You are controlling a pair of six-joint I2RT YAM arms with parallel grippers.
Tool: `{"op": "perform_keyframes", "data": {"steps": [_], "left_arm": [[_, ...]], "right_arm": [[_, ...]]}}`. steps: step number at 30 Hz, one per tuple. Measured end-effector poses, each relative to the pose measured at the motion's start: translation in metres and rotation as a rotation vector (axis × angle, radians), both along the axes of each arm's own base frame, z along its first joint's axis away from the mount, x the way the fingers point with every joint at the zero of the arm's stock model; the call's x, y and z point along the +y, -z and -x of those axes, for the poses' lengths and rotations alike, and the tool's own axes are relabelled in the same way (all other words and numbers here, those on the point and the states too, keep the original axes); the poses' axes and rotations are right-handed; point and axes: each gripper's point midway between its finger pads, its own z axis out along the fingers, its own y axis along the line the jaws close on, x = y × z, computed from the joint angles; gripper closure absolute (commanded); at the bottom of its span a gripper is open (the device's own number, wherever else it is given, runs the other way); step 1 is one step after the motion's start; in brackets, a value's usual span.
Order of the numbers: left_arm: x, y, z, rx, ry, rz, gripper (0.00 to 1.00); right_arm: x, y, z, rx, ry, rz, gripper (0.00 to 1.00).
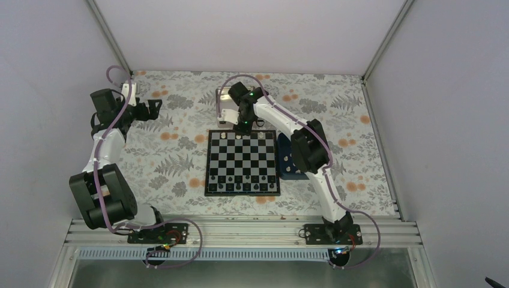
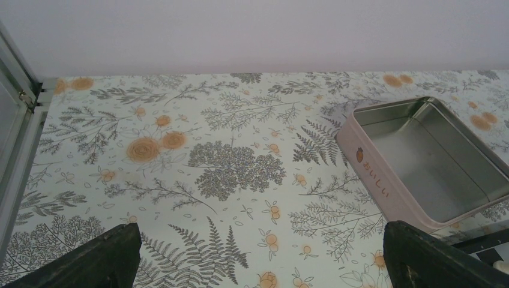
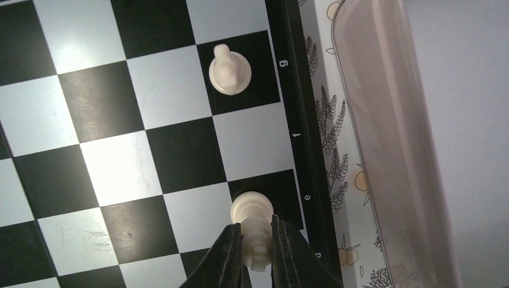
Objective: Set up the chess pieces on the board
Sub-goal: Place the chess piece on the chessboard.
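Note:
The board lies flat in the middle of the table. My right gripper is shut on the upper part of a cream chess piece. The piece's round base is over the black edge square by the letter e. A second cream piece stands on the black square by the letter g. In the top view the right gripper hangs over the board's far edge. Several cream pieces stand in the far row. My left gripper is open over the flowered cloth, with nothing between its fingers.
A shiny metal tin with a pink wall stands just beyond the board's far edge, right of the left gripper. A dark blue tray holding cream pieces lies at the board's right side. Small dark pieces line the board's near row.

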Motion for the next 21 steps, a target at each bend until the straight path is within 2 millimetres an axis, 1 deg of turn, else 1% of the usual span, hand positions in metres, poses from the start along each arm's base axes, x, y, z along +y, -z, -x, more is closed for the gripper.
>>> {"op": "perform_keyframes", "data": {"steps": [3, 16, 18, 21], "left_arm": [[0.0000, -0.0001, 0.0000, 0.000, 0.000, 0.000, 0.00], [0.0000, -0.0001, 0.0000, 0.000, 0.000, 0.000, 0.00], [0.0000, -0.0001, 0.0000, 0.000, 0.000, 0.000, 0.00], [0.0000, -0.0001, 0.0000, 0.000, 0.000, 0.000, 0.00]], "right_arm": [[-0.0017, 0.0038, -0.0011, 0.001, 0.003, 0.011, 0.94], [-0.0025, 0.0042, -0.0030, -0.010, 0.004, 0.019, 0.93], [-0.0021, 0.0040, -0.0035, -0.012, 0.004, 0.017, 0.91], [-0.0018, 0.0039, -0.0039, -0.014, 0.004, 0.016, 0.86]]}}
